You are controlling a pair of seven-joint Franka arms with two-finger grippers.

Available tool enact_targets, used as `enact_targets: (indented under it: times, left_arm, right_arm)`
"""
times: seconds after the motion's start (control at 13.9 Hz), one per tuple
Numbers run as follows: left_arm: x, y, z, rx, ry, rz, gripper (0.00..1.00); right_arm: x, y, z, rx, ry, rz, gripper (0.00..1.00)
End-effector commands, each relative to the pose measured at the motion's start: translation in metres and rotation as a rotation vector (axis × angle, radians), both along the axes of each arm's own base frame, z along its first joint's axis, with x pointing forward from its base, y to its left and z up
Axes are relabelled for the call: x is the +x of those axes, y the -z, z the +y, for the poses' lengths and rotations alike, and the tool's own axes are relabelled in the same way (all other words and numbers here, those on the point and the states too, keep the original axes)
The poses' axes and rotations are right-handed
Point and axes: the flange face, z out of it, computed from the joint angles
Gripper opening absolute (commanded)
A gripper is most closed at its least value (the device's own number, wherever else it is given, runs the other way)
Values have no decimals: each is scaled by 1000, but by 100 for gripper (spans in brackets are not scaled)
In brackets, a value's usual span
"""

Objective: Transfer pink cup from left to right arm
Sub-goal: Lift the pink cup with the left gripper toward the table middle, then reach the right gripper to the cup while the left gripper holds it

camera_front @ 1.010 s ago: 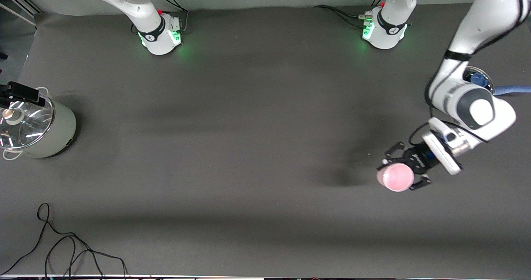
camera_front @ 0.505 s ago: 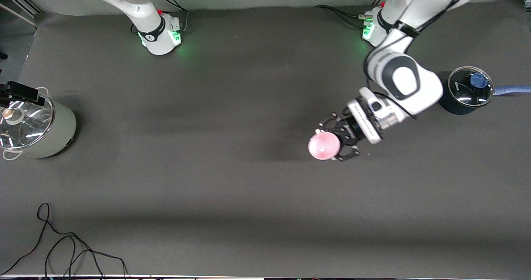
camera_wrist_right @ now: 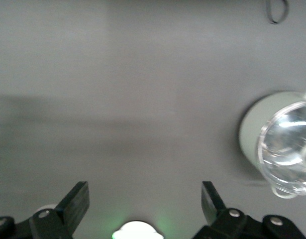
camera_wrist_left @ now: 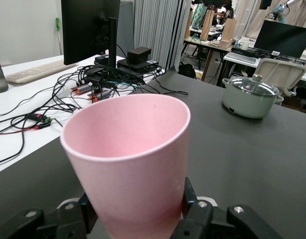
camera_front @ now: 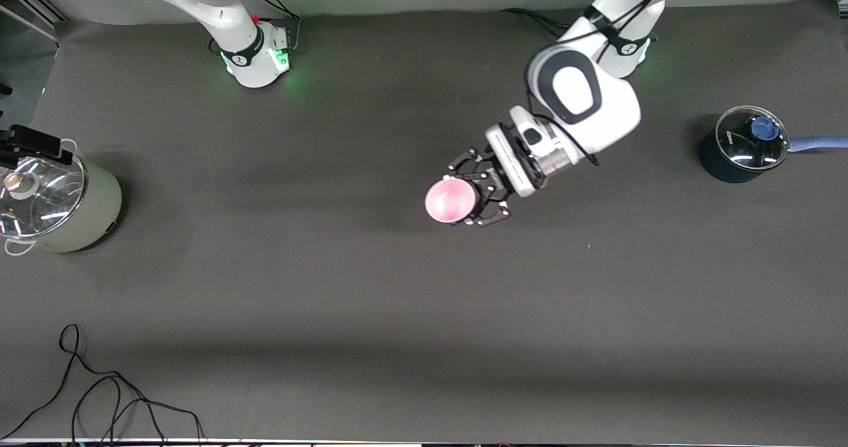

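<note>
The left gripper (camera_front: 472,200) is clamped on the pink cup (camera_front: 451,200), carried upright over the middle of the table (camera_front: 371,288), its fingers (camera_wrist_left: 195,219) pressed against the cup's lower wall. Toward the left arm's end sits a dark pot (camera_front: 742,144). The right gripper (camera_wrist_right: 143,199) waits, fingers spread wide, high above a pale green pot (camera_front: 56,198) at its own end.
</note>
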Motion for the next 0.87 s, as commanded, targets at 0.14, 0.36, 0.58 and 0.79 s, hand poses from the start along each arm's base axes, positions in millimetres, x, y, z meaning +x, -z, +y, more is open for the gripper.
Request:
enact_targets:
  times: [0.14, 0.36, 0.58, 0.79]
  left_arm:
    - [2, -9, -22, 9, -89, 30, 39]
    - [4, -10, -22, 9, -112, 40, 39]
    - [6, -15, -18, 24, -161, 49, 39]
    - [5, -16, -19, 26, -163, 49, 40]
  right_arm:
    - [-12, -71, 116, 130, 117, -71, 100]
    - [4, -63, 222, 149, 264, -48, 100]
    - [30, -42, 293, 231, 364, -84, 100]
    - [42, -21, 359, 306, 444, -120, 100]
